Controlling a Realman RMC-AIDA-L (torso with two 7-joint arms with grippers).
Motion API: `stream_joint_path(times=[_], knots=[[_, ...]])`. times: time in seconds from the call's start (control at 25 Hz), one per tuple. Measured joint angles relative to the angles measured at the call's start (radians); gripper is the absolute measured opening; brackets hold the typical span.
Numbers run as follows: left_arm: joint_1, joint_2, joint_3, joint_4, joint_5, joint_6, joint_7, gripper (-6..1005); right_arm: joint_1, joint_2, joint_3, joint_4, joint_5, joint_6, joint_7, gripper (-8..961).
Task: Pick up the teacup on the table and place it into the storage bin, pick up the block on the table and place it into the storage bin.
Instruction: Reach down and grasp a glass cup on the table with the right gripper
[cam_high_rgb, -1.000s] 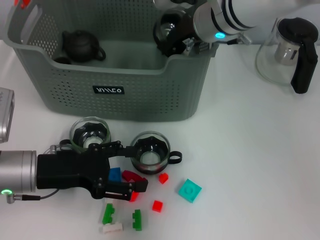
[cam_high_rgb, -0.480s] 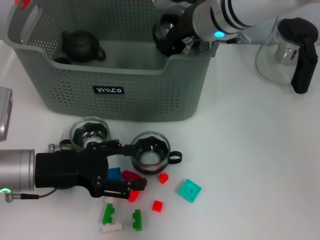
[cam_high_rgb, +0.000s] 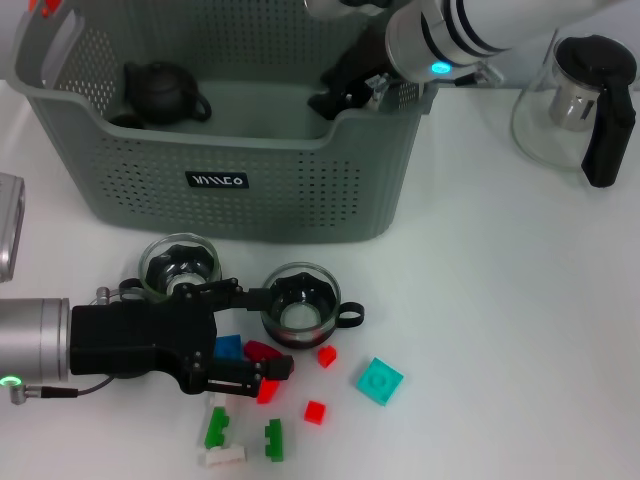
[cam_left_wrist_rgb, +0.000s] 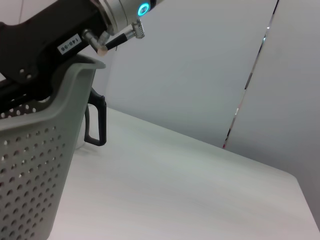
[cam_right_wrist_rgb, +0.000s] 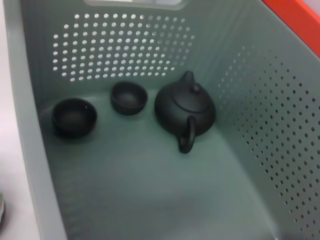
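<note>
While unmoved since a second ago, storage bin (cam_high_rgb: 250, 180) no longer shows glass teacup at far rim: likely released inside, unconfirmed; right wrist view gives only dark teapot (cam_right_wrist_rgb: 185, 107) and two dark cups (cam_right_wrist_rgb: 129, 97) on bin floor. Right gripper (cam_high_rgb: 345, 88) over that rim; slightly open, still opening. Left gripper (cam_high_rgb: 258, 333) above table, jaws spread, hovering over blocks (cam_high_rgb: 229, 349); pose unchanged. Two glass teacups (cam_high_rgb: 300, 305) just beside it, outside bin. Block grasp not yet made.
</note>
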Motion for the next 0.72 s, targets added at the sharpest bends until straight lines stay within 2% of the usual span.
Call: stream_joint_path(times=[0.16, 0.56, 0.72], knots=[[0.000, 0.002, 0.000, 0.000, 0.000, -0.001, 0.000, 932, -0.014, 0.000, 0.004, -0.043, -0.003, -0.011, 0.009, 304], [0.003, 0.003, 0.000, 0.000, -0.004, -0.002, 0.000, 932, -0.101, -0.003, 0.003, -0.270, -0.031, -0.023, 0.204, 766], [0.003, 0.003, -0.001, 0.001, -0.008, -0.002, 0.000, 932, -0.165, 0.003, -0.006, -0.402, -0.040, -0.037, 0.274, 845]])
